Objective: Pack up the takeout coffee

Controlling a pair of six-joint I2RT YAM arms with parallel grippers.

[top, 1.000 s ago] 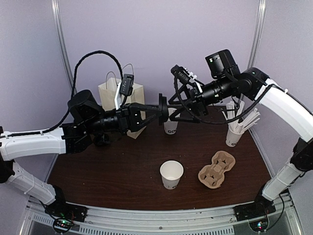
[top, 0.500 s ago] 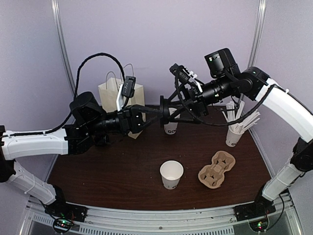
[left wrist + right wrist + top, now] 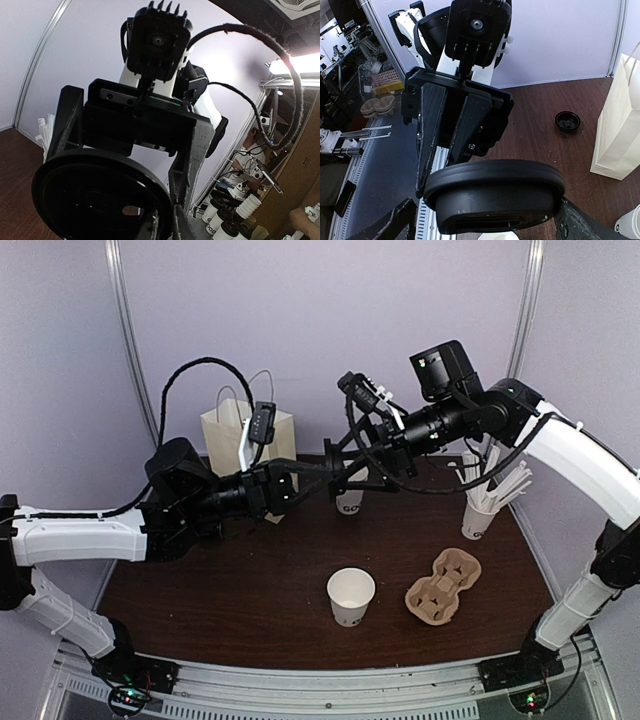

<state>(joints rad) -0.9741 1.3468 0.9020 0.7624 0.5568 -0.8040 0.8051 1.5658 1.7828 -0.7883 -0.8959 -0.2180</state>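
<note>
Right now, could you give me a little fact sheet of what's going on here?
left fingers: pinched on the rim of a black lid, held in mid-air
right fingers: open, either side of that lid
open cup: upright on the table, no lid
second cup: farther back, top hidden by the arms
spare lid: on the table near the bag
carrier: empty, right of the open cup

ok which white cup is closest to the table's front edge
The open cup at front centre, left of the brown carrier. The stick-filled cup at right and the lettered cup at back centre both stand farther back.
</note>
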